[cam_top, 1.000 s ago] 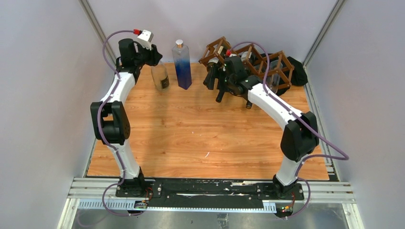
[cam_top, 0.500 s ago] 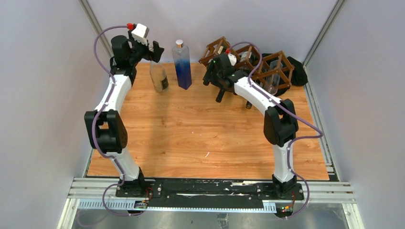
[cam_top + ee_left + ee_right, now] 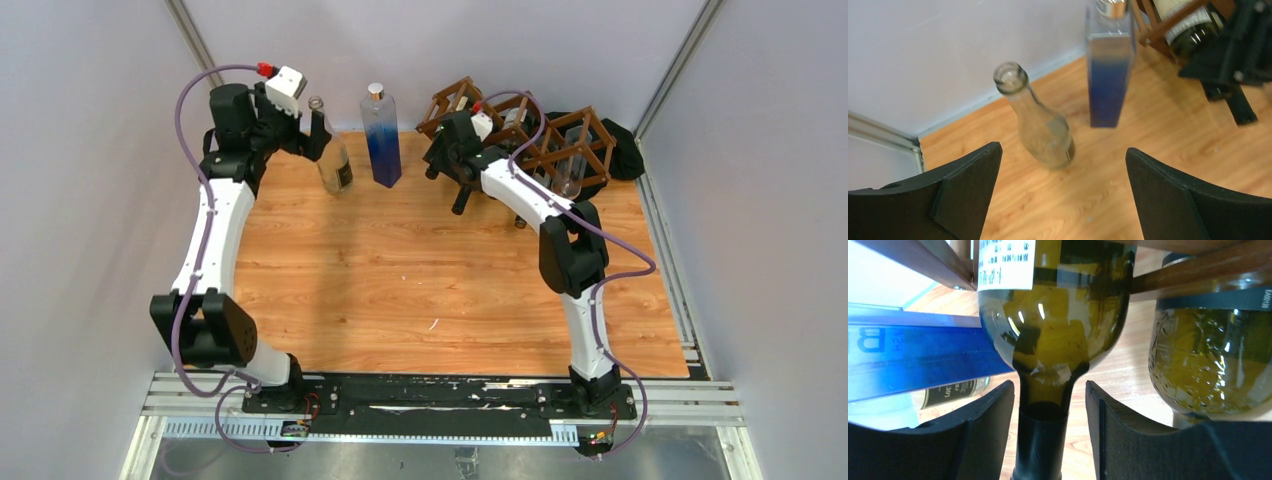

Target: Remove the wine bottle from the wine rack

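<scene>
The dark brown wine rack [image 3: 560, 140] stands at the back right of the table. A green wine bottle [image 3: 1053, 330] with a white label lies in its left cell, its black-capped neck pointing out. My right gripper [image 3: 1049, 390] straddles that neck with a thin gap on each side, so it is open and not gripping. In the top view the right gripper [image 3: 447, 165] sits at the rack's left end. My left gripper [image 3: 1063, 150] is wide open and holds nothing. A clear glass bottle [image 3: 1043, 130] stands upright just beyond it.
A tall blue square bottle [image 3: 381, 135] stands between the clear bottle [image 3: 335, 165] and the rack. A second green bottle [image 3: 1208, 360] lies in the neighbouring cell, to the right of my right fingers. A black object [image 3: 625, 150] lies behind the rack by the right wall.
The left gripper opened off the clear bottle and drew back to the left. The right gripper moved up to the rack and its jaws narrowed around the wine bottle's neck.
</scene>
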`<state>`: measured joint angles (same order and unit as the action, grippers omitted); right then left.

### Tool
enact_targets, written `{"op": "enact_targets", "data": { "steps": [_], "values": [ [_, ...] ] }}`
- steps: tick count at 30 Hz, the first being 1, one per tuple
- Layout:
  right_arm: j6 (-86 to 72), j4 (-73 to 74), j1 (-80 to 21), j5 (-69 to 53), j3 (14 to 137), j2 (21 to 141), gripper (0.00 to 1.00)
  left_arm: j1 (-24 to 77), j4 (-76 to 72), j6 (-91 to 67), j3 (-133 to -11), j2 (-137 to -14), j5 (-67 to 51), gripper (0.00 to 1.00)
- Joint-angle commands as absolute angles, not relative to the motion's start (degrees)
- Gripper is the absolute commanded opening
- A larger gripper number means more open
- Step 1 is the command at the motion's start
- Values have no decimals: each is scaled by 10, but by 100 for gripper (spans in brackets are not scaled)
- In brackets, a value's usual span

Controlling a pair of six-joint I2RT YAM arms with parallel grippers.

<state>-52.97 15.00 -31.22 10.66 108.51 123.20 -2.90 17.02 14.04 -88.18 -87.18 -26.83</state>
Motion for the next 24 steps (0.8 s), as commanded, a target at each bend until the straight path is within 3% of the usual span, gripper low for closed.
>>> {"op": "enact_targets", "data": {
  "steps": [1, 3, 5, 7, 8, 24],
  "values": [
    [-563, 134, -305, 131, 1111, 1255, 55, -33, 284, 205, -844, -808, -302, 100],
    [-572, 131, -305, 124, 1110, 1260, 45, -33, 303, 218, -828, -790, -319, 100],
    [-576, 121, -305, 111, 1103, 1260, 29, -33, 323, 226, -820, -776, -332, 100],
    [-578, 108, -306, 100, 1089, 1252, 5, -33, 343, 238, -816, -772, -345, 100],
    [-579, 101, -308, 98, 1079, 1246, 0, -33, 350, 245, -812, -770, -351, 100],
    [-577, 36, -363, 113, 926, 1130, 0, -33, 362, 271, -763, -724, -375, 99]
  ]
}}
